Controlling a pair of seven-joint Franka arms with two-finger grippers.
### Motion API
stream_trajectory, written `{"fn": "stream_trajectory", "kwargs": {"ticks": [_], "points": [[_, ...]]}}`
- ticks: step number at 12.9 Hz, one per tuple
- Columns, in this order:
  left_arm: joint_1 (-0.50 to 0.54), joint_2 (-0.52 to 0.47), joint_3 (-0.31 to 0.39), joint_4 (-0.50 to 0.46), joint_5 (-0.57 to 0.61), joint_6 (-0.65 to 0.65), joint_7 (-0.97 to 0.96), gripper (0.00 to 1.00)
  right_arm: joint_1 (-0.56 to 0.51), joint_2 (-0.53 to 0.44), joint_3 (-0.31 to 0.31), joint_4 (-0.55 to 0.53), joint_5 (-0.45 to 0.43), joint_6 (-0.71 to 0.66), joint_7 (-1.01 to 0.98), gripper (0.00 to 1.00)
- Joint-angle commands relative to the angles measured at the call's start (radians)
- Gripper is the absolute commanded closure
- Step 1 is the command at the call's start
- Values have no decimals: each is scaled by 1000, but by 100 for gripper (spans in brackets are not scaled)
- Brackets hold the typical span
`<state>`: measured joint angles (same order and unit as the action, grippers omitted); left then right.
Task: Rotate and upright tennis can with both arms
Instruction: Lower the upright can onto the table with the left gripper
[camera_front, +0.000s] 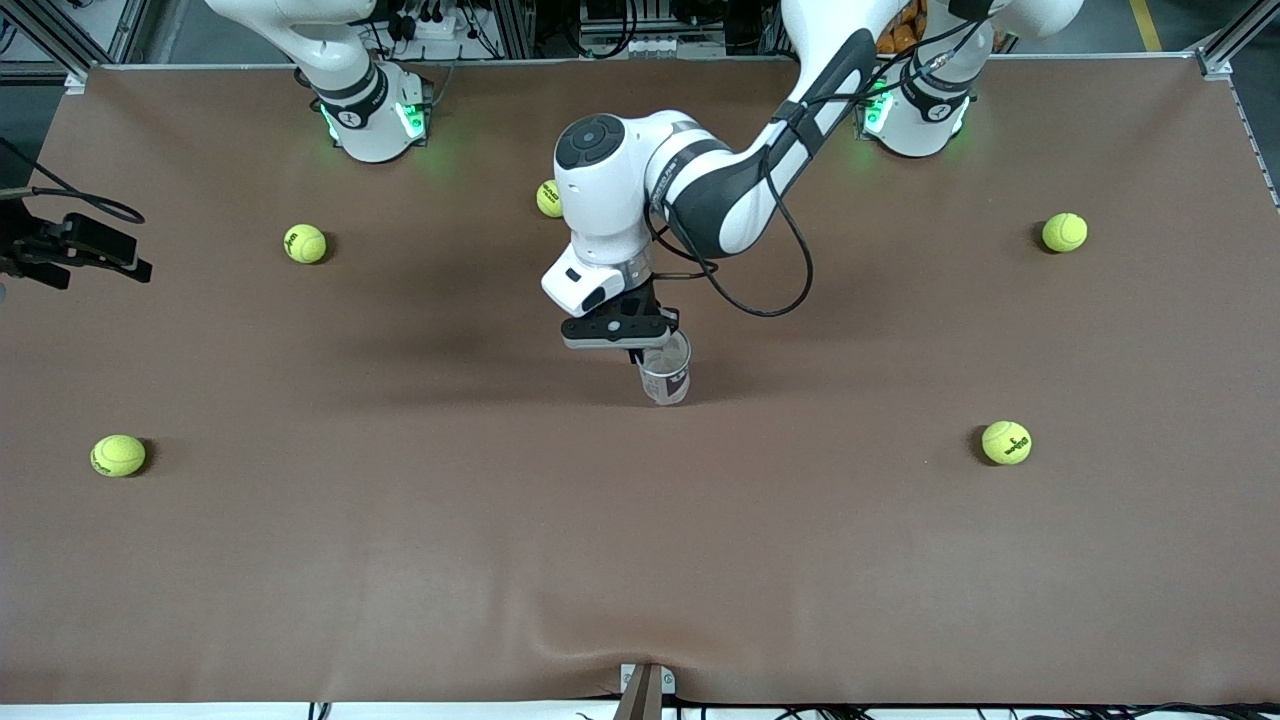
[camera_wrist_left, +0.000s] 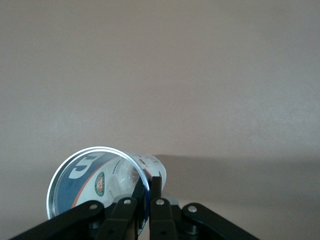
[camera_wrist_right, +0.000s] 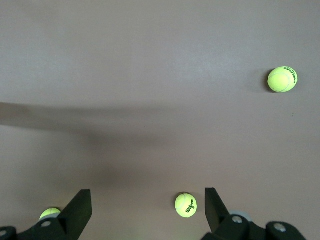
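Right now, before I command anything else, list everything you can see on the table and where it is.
tennis can: 1, clear with navy and white label, mid-table, rim pinched by the left gripper.
tennis balls: 5, yellow-green; two toward the right arm's end, two toward the left arm's end, one beside the left arm's wrist.
table cover: 1, brown.
left gripper: shut on the can's rim.
right gripper: open, waiting above the table.

Tennis can (camera_front: 666, 374) (camera_wrist_left: 102, 185) upright mid-table, open rim pinched by left claw (camera_front: 640, 352).
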<state>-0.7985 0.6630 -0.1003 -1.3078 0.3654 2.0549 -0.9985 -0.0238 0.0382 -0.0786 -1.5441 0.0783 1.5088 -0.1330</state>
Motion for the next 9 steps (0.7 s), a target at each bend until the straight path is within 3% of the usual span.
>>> {"fn": "stream_trajectory", "kwargs": {"ticks": [1,5,6,7,9], "points": [[-11,10,10,16,27,24,-48,100,-4,-14,2,-4,20,-1,-13,0],[-11,20,8,15,44,56,-81,100,-4,-14,2,-4,20,-1,-13,0],[-11,21,8,15,44,57,-84,89,-4,-12,2,-4,20,-1,-13,0],[-10,20,7,15,44,59,-89,1,-4,-12,2,-4,20,1,-13,0],[-8,20,7,15,43,62,-86,0,-4,-12,2,-4,20,1,-13,0]]}}
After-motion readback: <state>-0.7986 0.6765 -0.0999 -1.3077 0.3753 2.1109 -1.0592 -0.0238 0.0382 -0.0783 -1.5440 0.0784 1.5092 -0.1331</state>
